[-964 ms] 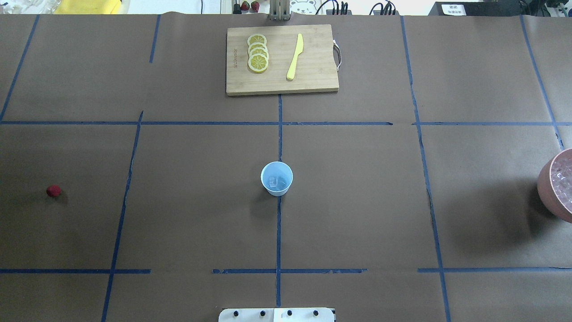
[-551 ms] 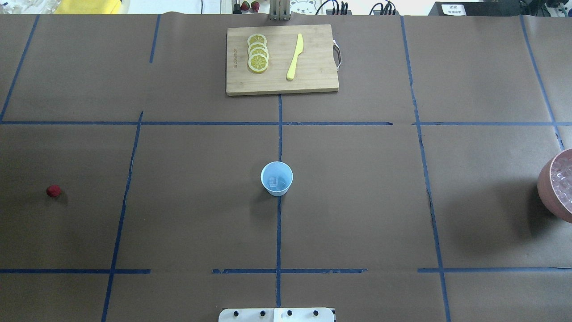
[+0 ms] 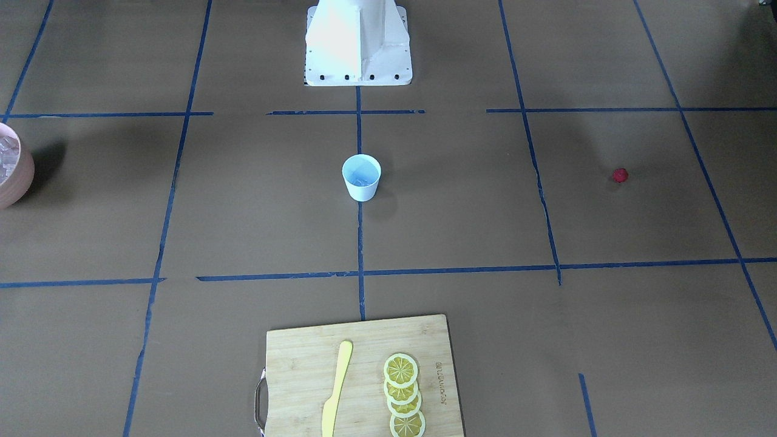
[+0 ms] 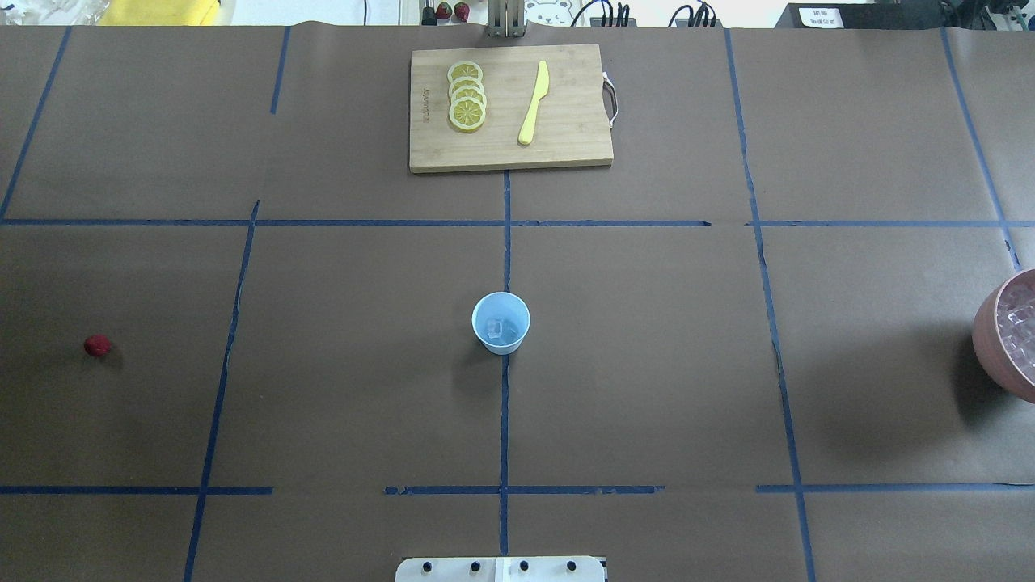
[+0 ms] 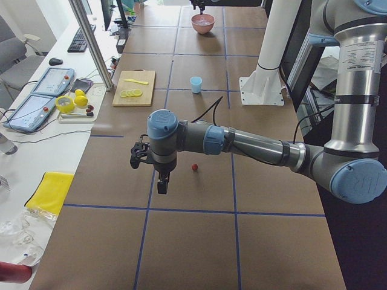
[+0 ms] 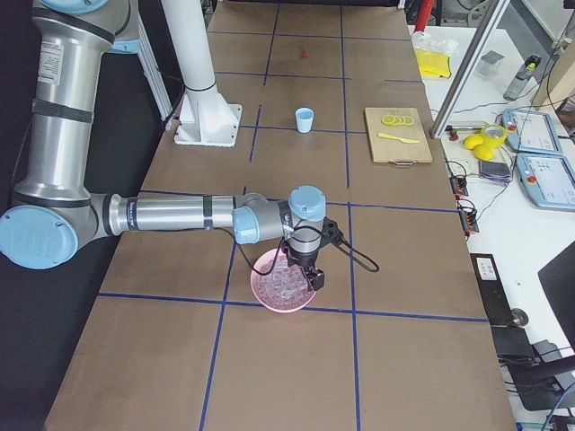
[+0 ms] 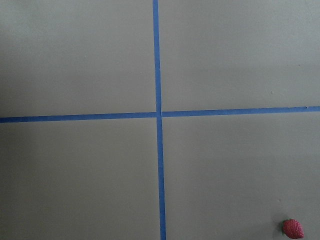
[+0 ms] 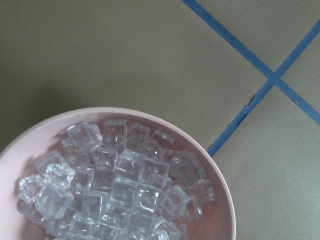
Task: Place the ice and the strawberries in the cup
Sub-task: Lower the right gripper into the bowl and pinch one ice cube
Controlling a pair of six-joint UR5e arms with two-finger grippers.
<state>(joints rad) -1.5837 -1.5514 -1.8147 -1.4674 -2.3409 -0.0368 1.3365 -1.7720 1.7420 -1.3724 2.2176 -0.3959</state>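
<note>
Seeing cup [image 4: 500, 323] upright mid-table [image 4: 647, 364], on a blue tape line, with some ice [image 4: 496, 328] inside. Finding more ice heaped in pink bowl [image 8: 223, 202] at the table's right end. Spotting strawberry [image 4: 96, 346] loose on the table's left part, well apart from cup. Placing left pincer [image 5: 161, 185] above the table, pointing down, near the strawberry, not touching it; cannot tell apart or together from the side view. Placing right pincer [image 6: 314, 278] over the bowl's rim; likewise cannot tell. Noting cutting board [image 4: 566, 145] at the far edge, carrying lemon slices [image 4: 466, 97] and yellow knife [image 4: 534, 103].
</note>
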